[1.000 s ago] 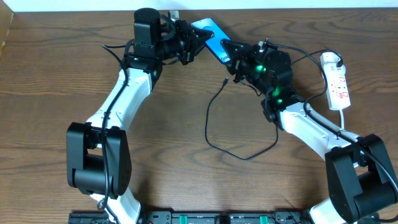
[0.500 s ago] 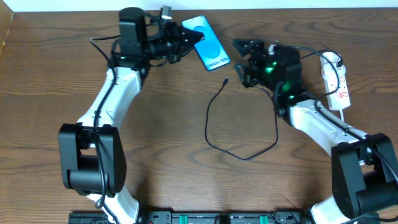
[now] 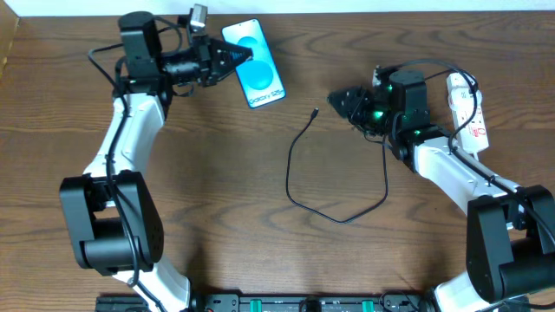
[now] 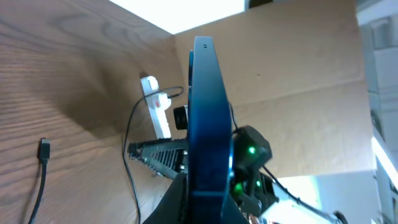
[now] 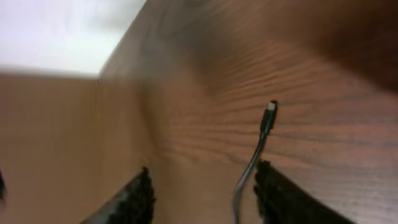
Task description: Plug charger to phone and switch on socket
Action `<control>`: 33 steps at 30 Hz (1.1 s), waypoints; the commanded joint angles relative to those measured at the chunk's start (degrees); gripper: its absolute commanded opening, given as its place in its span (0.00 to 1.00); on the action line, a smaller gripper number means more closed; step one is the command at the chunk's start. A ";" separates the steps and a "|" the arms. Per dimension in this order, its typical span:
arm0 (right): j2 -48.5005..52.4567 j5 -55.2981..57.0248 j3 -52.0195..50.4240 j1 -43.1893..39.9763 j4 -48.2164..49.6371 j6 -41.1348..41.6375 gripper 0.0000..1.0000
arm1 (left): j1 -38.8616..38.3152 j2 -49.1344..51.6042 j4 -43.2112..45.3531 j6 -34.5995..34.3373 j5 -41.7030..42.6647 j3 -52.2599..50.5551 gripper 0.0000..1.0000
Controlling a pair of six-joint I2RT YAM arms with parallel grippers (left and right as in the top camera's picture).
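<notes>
A dark brown wooden table with long straight grain fills the overhead view. A bright white strip runs along its 12 o'clock edge, and a tan sliver shows at 10 o'clock. In the left wrist view, plain tan cardboard panels rise behind the table. A white glare sits at 12 o'clock.

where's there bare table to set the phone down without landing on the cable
Widest bare wood lies between the left arm and the charger cable's loop. The front strip below that loop is free too. Crowded: the right side, where the right hand, cable tip and power strip sit close. The left hand grips the phone.
</notes>
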 commanded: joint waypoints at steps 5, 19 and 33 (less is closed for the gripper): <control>0.66 -3.26 2.67 0.42 -8.63 -18.32 0.37 | 0.11 0.24 -1.27 3.04 5.33 -4.68 0.07; 0.66 19.69 23.54 11.04 -37.09 -37.46 0.26 | -7.23 0.37 -5.81 3.06 1.44 -8.24 0.07; 0.72 17.70 23.54 11.89 -36.76 -35.71 0.25 | -14.36 0.37 -6.60 1.18 -4.72 -8.24 0.07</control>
